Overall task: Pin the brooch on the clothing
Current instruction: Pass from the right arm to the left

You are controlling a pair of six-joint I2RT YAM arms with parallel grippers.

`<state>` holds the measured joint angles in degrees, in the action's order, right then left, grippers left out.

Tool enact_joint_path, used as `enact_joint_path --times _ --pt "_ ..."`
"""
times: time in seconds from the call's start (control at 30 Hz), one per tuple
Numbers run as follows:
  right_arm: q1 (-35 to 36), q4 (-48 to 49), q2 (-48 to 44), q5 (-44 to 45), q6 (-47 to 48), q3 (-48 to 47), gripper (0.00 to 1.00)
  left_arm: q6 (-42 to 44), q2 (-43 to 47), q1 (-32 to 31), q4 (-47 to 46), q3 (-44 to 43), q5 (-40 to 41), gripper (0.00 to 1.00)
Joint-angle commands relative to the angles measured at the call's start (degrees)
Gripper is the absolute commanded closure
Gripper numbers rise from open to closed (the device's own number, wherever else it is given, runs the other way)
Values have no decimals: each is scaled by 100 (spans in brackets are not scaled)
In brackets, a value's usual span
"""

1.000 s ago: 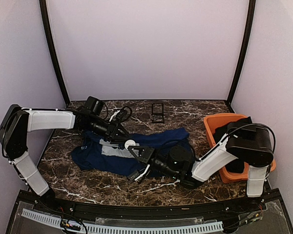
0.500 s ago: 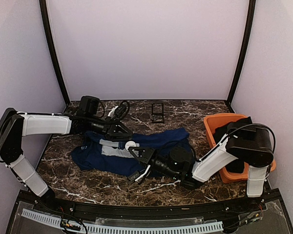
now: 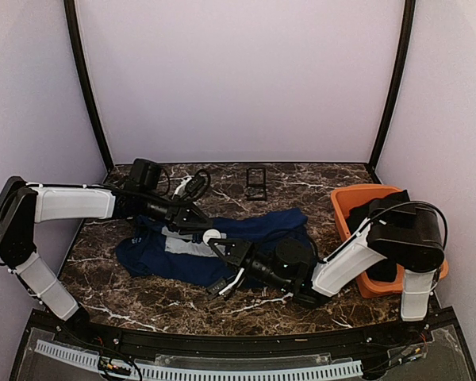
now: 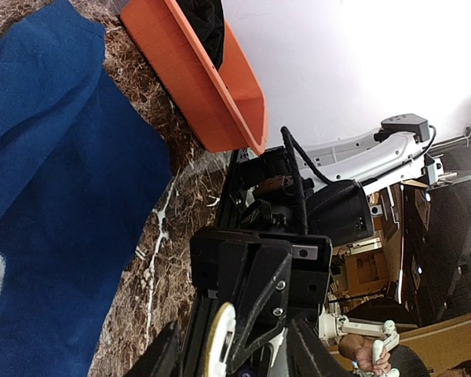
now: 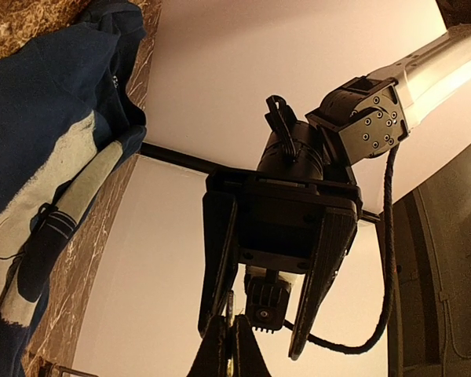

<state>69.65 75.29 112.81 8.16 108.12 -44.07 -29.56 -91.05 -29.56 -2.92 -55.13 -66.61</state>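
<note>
The navy T-shirt (image 3: 258,228) with a light print lies on the marble table; it also shows in the left wrist view (image 4: 55,181) and the right wrist view (image 5: 39,118). My right gripper (image 3: 216,241) is shut on the small round brooch (image 3: 212,235) and holds it above the shirt's print. In the left wrist view the brooch (image 4: 218,342) shows its white back and gold rim; in the right wrist view the brooch (image 5: 230,308) is edge-on. My left gripper (image 3: 196,219) is open, facing the right gripper, with its jaws around the brooch (image 4: 234,363).
An orange bin (image 3: 347,200) with a black garment (image 3: 383,270) stands at the right; it also shows in the left wrist view (image 4: 212,86). A small black case (image 3: 256,183) lies at the back. Black frame posts stand at both back corners.
My left arm has stretched flatter and its gripper has risen slightly. The right gripper with the brooch has barely moved.
</note>
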Motion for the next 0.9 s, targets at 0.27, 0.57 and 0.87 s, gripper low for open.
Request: enact_joint_path --times 0.27,0.57,0.87 --pt "23 2298 -106 -37 -56 -128 100 301 -40 -126 258 -63 3 72" --pt "23 2297 -86 -8 -45 -119 100 345 -80 -129 410 -60 20 81" --pt "31 2296 -76 -14 -45 -117 100 413 -145 -138 494 -89 29 97"
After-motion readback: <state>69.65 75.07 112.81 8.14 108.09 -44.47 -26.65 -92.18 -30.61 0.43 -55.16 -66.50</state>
